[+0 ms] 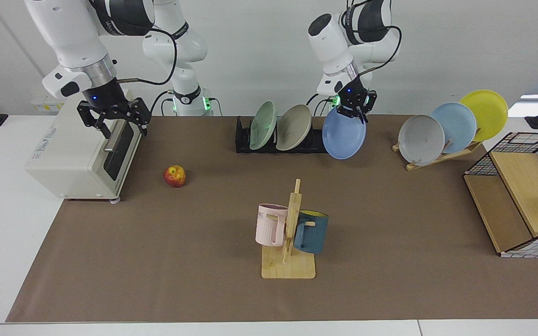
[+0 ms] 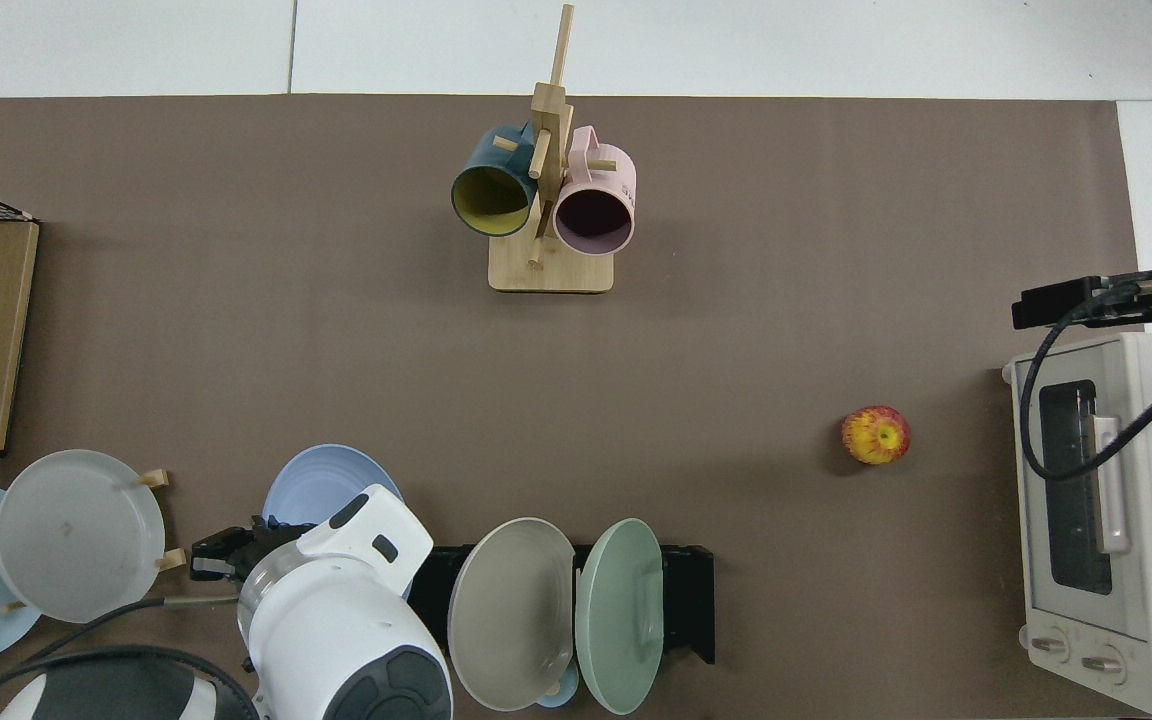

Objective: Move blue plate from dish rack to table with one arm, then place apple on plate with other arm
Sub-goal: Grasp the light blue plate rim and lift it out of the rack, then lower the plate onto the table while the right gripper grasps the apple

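Slippage is the worry imo: left gripper (image 1: 356,111) has its jaws pinched on just the top rim of the blue plate (image 1: 344,136), which hangs on edge clear of the dish rack (image 1: 243,140), so a swing could drop it. Right gripper (image 1: 114,120) waits, jaws spread and empty, over the toaster oven (image 1: 70,156); apple (image 1: 175,176) sits on the worktop (image 1: 390,224).

Periwinkle-blue plate (image 1: 343,136); red-yellow apple (image 1: 175,176)
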Action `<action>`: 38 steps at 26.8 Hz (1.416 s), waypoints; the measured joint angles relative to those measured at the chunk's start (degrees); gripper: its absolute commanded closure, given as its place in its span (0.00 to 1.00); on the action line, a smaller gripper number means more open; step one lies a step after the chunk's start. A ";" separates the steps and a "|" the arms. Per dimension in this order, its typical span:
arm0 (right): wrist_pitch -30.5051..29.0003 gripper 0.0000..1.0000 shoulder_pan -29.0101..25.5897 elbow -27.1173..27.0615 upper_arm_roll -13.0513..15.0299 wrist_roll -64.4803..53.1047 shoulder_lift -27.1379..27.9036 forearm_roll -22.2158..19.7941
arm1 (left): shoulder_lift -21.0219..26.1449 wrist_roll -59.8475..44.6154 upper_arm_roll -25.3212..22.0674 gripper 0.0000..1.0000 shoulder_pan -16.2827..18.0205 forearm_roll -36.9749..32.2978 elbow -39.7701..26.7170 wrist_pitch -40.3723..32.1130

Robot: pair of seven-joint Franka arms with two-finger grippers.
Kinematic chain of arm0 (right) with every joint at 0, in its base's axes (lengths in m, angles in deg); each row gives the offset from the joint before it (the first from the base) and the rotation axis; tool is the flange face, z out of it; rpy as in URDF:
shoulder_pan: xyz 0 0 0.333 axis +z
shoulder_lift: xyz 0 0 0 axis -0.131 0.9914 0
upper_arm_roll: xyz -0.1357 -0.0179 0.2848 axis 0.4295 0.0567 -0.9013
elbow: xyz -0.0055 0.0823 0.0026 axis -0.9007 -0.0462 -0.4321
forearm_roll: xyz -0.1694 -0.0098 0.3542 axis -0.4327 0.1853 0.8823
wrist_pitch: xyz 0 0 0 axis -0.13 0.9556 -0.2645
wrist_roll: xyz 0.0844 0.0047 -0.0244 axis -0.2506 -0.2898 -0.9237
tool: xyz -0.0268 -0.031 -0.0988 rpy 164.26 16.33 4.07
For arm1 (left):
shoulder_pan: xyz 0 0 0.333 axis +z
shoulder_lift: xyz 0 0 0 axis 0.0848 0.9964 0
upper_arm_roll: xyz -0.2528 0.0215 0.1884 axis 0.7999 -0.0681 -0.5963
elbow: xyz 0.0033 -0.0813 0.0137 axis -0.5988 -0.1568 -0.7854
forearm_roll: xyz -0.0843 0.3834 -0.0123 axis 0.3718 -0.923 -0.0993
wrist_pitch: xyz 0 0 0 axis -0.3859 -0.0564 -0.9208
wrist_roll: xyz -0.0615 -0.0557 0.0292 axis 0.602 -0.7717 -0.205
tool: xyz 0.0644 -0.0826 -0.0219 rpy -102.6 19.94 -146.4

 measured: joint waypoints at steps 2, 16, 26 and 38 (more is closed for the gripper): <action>0.00 0.00 0.00 0.00 0.00 0.00 0.00 0.00 | 0.02 0.27 -0.01 1.00 0.15 -2.48 1.14 0.17; 0.00 0.00 0.02 0.00 -0.31 0.00 0.00 0.00 | 8.30 -4.77 -1.53 1.00 4.28 7.26 7.70 15.63; -3.35 0.00 0.04 9.10 -0.86 0.06 -1.58 0.00 | 15.82 -1.17 -3.10 1.00 4.14 24.75 8.32 28.05; -22.61 0.00 1.90 28.82 -0.94 2.94 -2.32 0.00 | 33.82 -1.15 1.32 1.00 3.67 25.35 8.20 44.20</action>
